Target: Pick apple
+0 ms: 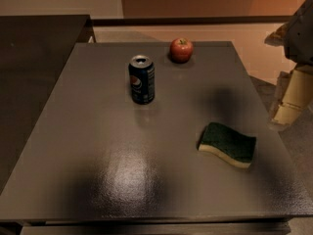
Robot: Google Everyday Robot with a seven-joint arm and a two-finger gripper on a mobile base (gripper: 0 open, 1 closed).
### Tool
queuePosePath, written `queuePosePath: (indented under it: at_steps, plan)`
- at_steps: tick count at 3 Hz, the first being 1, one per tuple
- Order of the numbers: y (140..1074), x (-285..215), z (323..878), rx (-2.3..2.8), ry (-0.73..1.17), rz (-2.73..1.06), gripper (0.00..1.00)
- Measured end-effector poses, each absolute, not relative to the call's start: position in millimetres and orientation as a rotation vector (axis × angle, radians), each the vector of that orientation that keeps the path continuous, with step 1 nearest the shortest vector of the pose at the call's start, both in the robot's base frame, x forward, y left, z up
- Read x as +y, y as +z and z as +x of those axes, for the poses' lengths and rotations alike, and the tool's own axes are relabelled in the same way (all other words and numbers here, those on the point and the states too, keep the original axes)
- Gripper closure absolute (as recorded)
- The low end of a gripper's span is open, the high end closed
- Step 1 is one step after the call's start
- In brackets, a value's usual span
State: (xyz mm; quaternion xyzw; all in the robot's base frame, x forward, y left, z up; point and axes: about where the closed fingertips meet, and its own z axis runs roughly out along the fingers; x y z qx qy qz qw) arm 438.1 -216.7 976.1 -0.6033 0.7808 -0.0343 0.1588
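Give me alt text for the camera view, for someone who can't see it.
A red apple sits at the far edge of a grey table, apart from the robot's pincer, which hangs off the table's right side. A blue soda can stands upright left of the apple and nearer; a green sponge lies near the pincer.
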Motion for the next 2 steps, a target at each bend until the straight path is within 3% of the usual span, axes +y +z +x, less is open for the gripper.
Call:
queuePosePath:
  at_steps: [2]
  plan:
    - [968,-213,455,2.231,-0.029,-1.699,0.00]
